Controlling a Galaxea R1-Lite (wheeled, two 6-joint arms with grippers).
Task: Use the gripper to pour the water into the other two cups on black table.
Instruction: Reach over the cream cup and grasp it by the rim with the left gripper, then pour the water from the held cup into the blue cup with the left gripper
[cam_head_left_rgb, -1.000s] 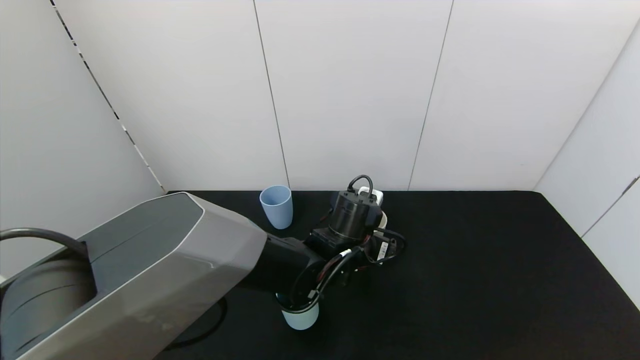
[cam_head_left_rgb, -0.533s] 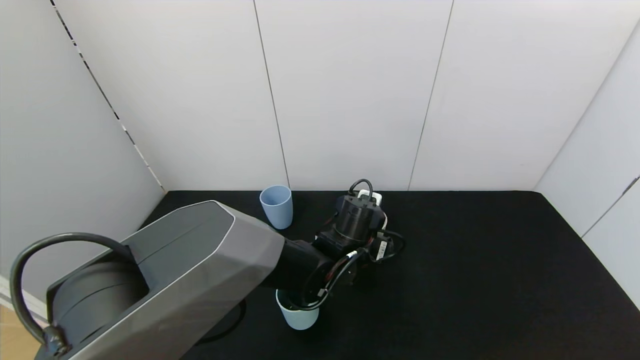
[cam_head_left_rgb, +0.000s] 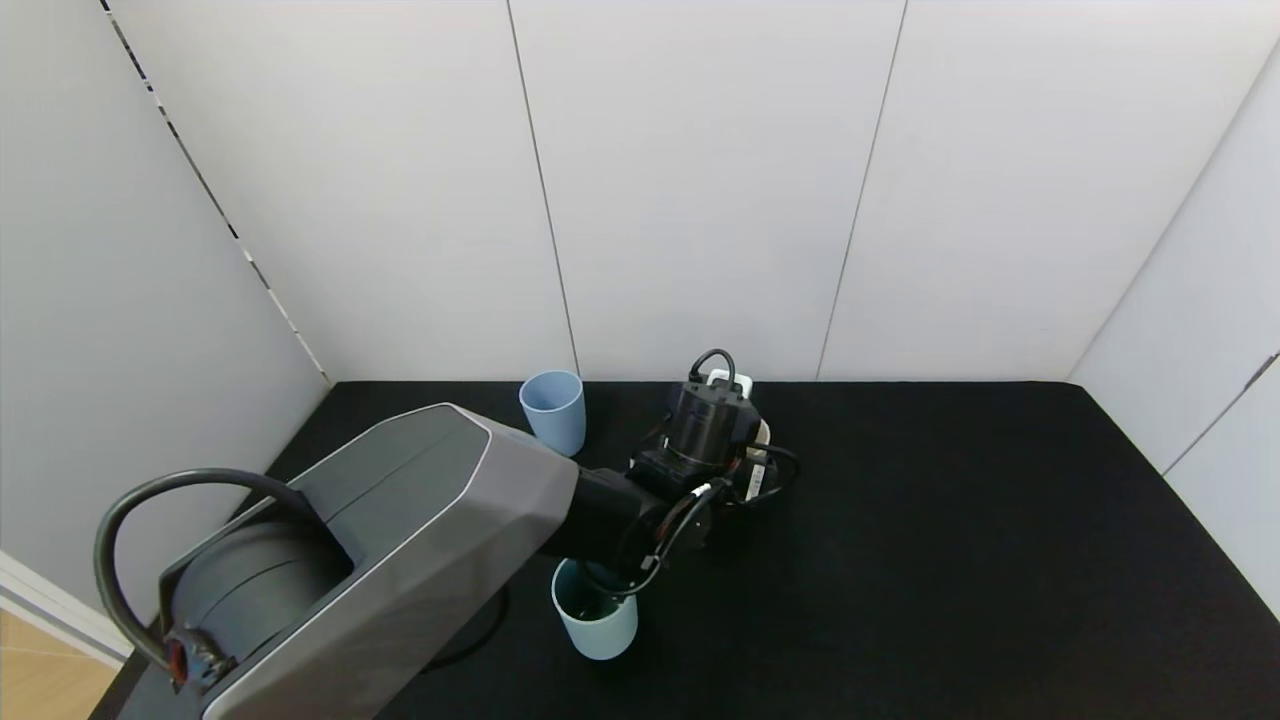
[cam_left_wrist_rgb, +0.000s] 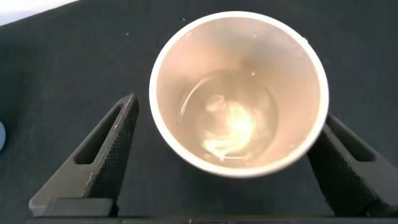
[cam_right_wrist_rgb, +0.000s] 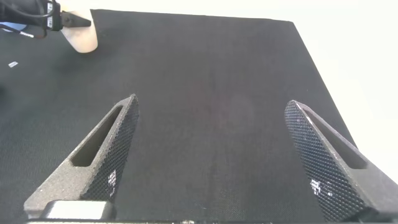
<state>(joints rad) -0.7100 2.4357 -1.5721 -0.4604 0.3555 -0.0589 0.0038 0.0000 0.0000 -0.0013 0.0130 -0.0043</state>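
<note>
Table (cam_head_left_rgb: 980, 560), black and cloth-like, fills the lower half of the head view, and the left arm reaches across it from the lower left toward the centre. Its left gripper (cam_left_wrist_rgb: 227, 158) is tilted over the beige cup (cam_left_wrist_rgb: 239, 93), which sits in the upper middle of the left wrist view between the two spread fingers (cam_left_wrist_rgb: 102, 155). The jaws stand wide, one on either side of the cup, and neither finger appears to touch its wall. The cup stands upright, mouth toward the camera, with clear water (cam_left_wrist_rgb: 230, 118) pooled in its bottom. So the coming grip likely needs only a squeeze inward.

The teal mug (cam_head_left_rgb: 595, 610) stands at lower centre of the head view, near the elbow; the blue tumbler (cam_head_left_rgb: 553, 412) stands at the back edge, left of the wrist.

The right gripper (cam_right_wrist_rgb: 217, 155) hangs idle over bare cloth, jaws wide and holding nothing.
</note>
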